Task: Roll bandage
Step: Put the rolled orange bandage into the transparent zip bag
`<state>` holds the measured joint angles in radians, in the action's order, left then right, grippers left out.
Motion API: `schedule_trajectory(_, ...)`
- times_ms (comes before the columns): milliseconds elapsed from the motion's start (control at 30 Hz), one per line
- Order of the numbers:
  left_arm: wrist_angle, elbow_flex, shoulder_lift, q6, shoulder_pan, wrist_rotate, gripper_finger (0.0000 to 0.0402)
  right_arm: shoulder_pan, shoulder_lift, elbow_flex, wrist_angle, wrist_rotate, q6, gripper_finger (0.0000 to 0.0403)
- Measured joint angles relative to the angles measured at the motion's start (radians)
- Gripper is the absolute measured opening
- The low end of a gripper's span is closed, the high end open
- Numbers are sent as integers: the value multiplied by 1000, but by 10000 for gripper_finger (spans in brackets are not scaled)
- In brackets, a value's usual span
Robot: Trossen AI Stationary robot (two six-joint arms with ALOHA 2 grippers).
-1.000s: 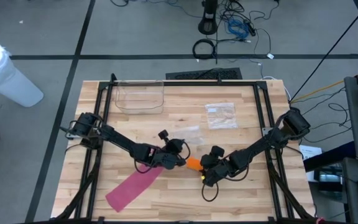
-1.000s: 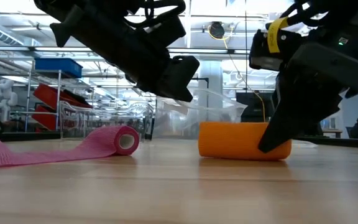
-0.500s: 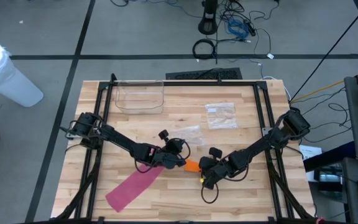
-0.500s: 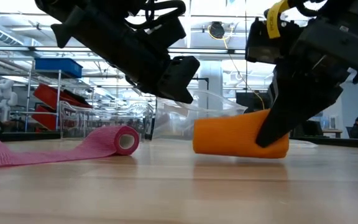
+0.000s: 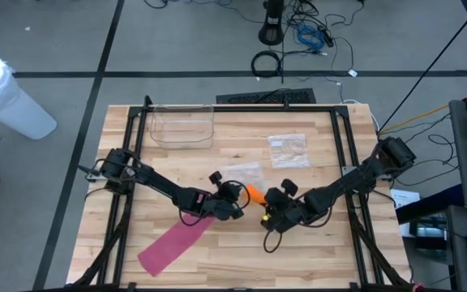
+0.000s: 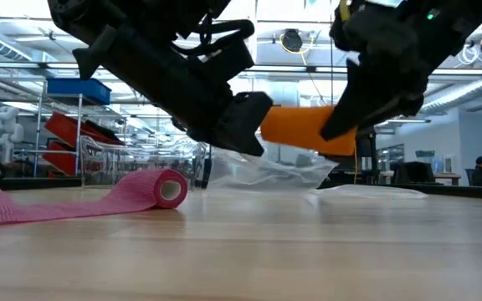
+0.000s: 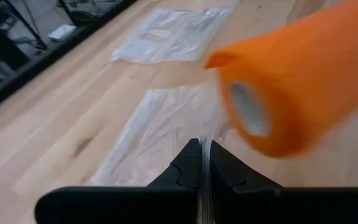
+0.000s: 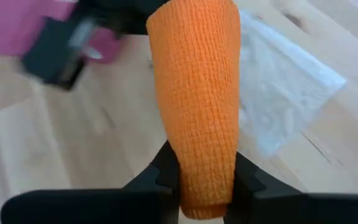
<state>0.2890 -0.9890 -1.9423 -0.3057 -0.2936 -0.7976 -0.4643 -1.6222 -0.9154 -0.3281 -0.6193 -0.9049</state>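
Note:
An orange bandage roll [image 5: 254,193] hangs above the middle of the table, with my right gripper [image 5: 267,203] shut on it. A pink bandage [image 5: 173,243] lies on the wood at the near left. Its rolled end [image 6: 170,188] rests on the table and its loose strip [image 6: 48,205] runs flat toward the near left corner. My left gripper [image 5: 233,211] hovers shut above that rolled end, just left of the orange roll [image 7: 291,81], and I see a thin piece of clear plastic bag between its fingers [image 7: 191,168]. My right gripper pinches one end of the orange roll [image 8: 205,180] between its two fingers [image 8: 166,171], which press on its round sides. The roll reaches forward past the fingertips, along the fingers. It is lifted clear of the table and nearly level [image 6: 299,125].
A clear plastic tub [image 5: 182,126] stands at the far left of the table. Clear plastic bags [image 5: 242,173] lie at the far middle [image 5: 288,150] and under the grippers. A black frame [image 5: 242,106] runs around the table's edges.
My right gripper has taken hold of the orange roll, which lay on the table. One end of the roll tipped up first, then the gripper raised it clear and carried it a little toward the far edge.

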Motion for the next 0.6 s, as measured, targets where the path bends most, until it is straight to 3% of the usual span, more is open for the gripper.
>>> schedule_trajectory(300,28,-10,0,-100,19,138,15,13,-6,0,-98,-8,-57,57)
schedule_trajectory(600,46,-10,0,-127,24,143,15,2,-25,0,-94,-13,-77,57)
